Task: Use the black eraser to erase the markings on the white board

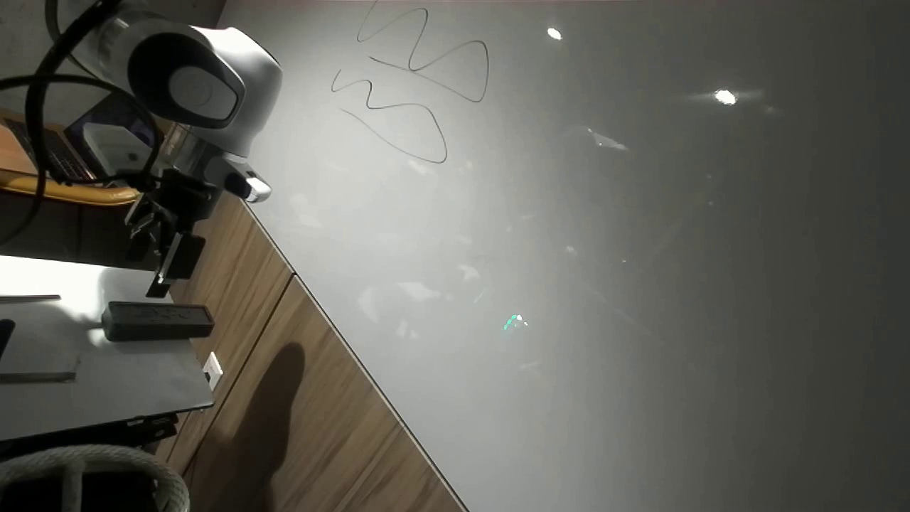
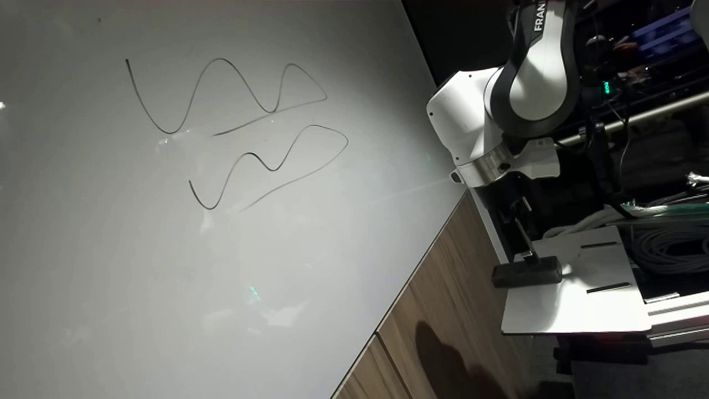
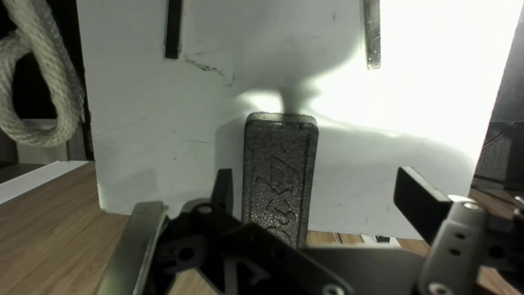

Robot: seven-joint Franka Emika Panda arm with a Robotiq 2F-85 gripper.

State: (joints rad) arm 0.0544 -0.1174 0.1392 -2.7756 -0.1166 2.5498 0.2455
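The black eraser [image 3: 278,164] lies flat on the small white table, its long side pointing out over the table edge nearest the white board. My gripper [image 3: 319,192] is open over it, with the eraser between the spread fingers and closer to the left one in the wrist view. Daylight shows between the eraser and both fingers. In an exterior view the gripper [image 1: 169,274] hangs just above the eraser [image 1: 158,322]. The white board [image 1: 604,398] carries two thin dark looping markings [image 2: 274,112], seen in both exterior views. The eraser's near end is hidden behind the gripper in the wrist view.
The small white table [image 2: 576,316] has long slots. A wood panel [image 1: 320,398] borders the white board's lower edge. A thick pale rope [image 3: 55,69] loops beside the table. Cables [image 2: 664,249] and a laptop [image 1: 64,153] stand near the arm.
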